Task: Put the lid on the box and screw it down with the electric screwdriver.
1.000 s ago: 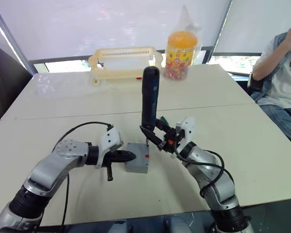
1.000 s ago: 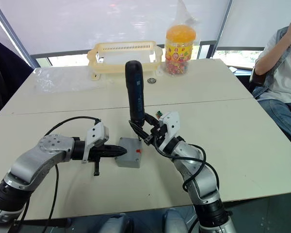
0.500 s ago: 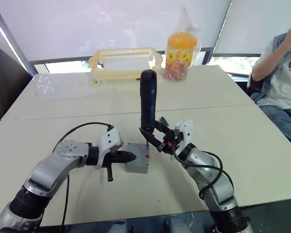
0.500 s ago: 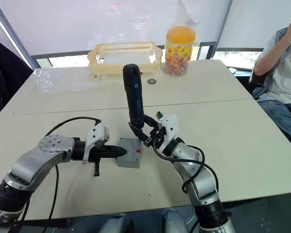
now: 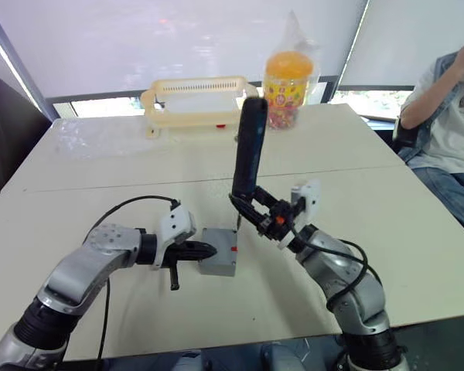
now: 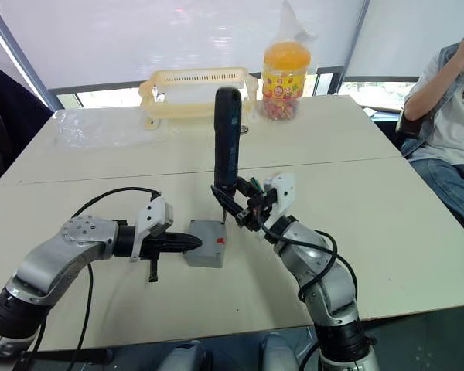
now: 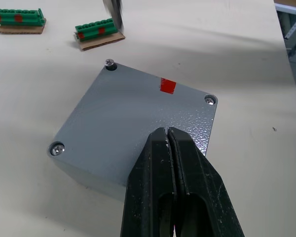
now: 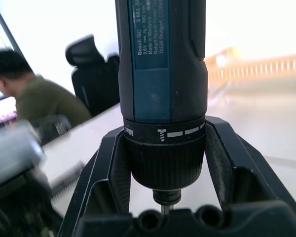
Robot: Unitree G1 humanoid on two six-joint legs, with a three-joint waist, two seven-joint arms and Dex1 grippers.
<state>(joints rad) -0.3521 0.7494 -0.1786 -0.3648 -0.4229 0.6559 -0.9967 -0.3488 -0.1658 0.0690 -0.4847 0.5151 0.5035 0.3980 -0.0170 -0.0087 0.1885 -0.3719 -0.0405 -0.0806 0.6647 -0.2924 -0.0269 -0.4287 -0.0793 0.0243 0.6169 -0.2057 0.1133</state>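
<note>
The grey box (image 5: 216,267) stands mid-table with the lid (image 7: 133,111) lying flat on it; the lid has a red mark and screws at its corners. My left gripper (image 5: 209,249) is shut, its tips (image 7: 166,132) resting on the lid's left part. My right gripper (image 5: 249,205) is shut on the lower end of the black electric screwdriver (image 5: 247,147), which stands tilted with its top leaning right. Its metal bit (image 7: 113,12) hangs just beyond the lid's far corner screw, apart from it. In the right wrist view the fingers (image 8: 113,168) clamp the screwdriver's collar.
A yellow basket (image 5: 197,97) and an orange-lidded candy jar (image 5: 288,89) stand at the table's far edge. Two green terminal blocks (image 7: 96,32) lie just behind the box. A person (image 5: 448,116) sits at the right. A clear plastic bag (image 5: 81,131) lies far left.
My right arm has swung right and up, lifting the screwdriver's bit off the lid's corner and tilting its top to the right. The left gripper and box have not moved.
</note>
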